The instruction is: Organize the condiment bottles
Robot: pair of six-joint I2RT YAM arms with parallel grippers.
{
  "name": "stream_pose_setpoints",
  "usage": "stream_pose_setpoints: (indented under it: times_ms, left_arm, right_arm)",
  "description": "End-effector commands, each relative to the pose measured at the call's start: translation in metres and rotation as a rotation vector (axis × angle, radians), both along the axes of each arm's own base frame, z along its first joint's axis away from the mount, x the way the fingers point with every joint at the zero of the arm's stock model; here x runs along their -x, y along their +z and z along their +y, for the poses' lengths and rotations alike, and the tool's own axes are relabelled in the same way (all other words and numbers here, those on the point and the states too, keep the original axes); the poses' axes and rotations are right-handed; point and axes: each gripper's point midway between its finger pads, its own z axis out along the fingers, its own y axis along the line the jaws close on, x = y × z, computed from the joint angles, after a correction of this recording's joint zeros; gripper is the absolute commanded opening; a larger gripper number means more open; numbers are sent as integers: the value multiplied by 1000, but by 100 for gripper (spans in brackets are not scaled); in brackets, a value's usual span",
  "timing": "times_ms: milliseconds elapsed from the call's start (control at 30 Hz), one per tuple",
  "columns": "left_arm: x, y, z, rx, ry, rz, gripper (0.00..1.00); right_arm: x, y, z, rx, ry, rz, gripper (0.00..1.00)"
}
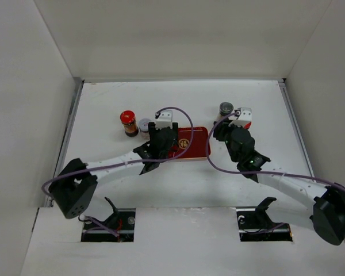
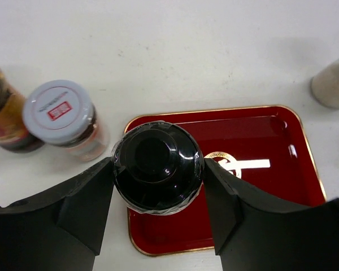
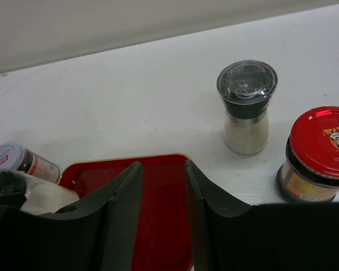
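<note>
Black plastic fills the left wrist view: the black-capped bottle is clamped in the left gripper over the left end of the red tray. Its own cap hides whether the base touches the tray. Just to the left, on the table, stand the silver-lidded jar and, touching or nearly touching it, an amber bottle cut by the frame edge.

In the right wrist view the right gripper holds nothing; its jaws are parted, with only tray showing between them. The grey-lidded grinder and a red-lidded jar stand close together on the table, off the tray.

From the top camera both grippers crowd the tray, one at each end, and the amber bottle shows a red cap.

I judge the step in hand to be setting the held bottle on the tray. To do it well, lower it straight and upright, choose a corner so room is left for the others, let go only once the base bears, and open without nudging the silver-lidded jar.
</note>
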Motion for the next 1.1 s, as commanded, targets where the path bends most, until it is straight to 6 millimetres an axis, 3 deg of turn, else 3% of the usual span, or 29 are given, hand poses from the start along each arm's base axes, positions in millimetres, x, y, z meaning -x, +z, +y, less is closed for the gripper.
stream_pose_setpoints:
  times_ms: [0, 300, 500, 667, 733, 867, 967, 1067]
  left_arm:
    - [-33, 46, -22, 89, -1, -132, 32]
    - [-51, 19, -26, 16, 19, -101, 35]
    - [-62, 18, -25, 4, 36, -138, 37]
    - [-67, 9, -23, -16, 49, -137, 50]
    - [-66, 7, -23, -12, 54, -143, 63]
    - [-57, 25, -19, 33, 56, -196, 85]
    - [-46, 45, -10, 61, 56, -227, 90]
    - [-26, 57, 14, 92, 80, -245, 89]
  right_arm:
    - [-3, 13, -3, -47, -15, -38, 43]
    - [1, 22, -10, -84, -23, -71, 47]
    - [0, 19, -9, -78, -17, -62, 48]
    - [1, 21, -9, -83, -16, -67, 49]
    - [0, 19, -8, -78, -14, -62, 49]
    - [-1, 17, -5, -75, -8, -57, 49]
    - [0, 19, -5, -78, -7, -60, 49]
    - [-1, 17, -7, -75, -12, -55, 49]
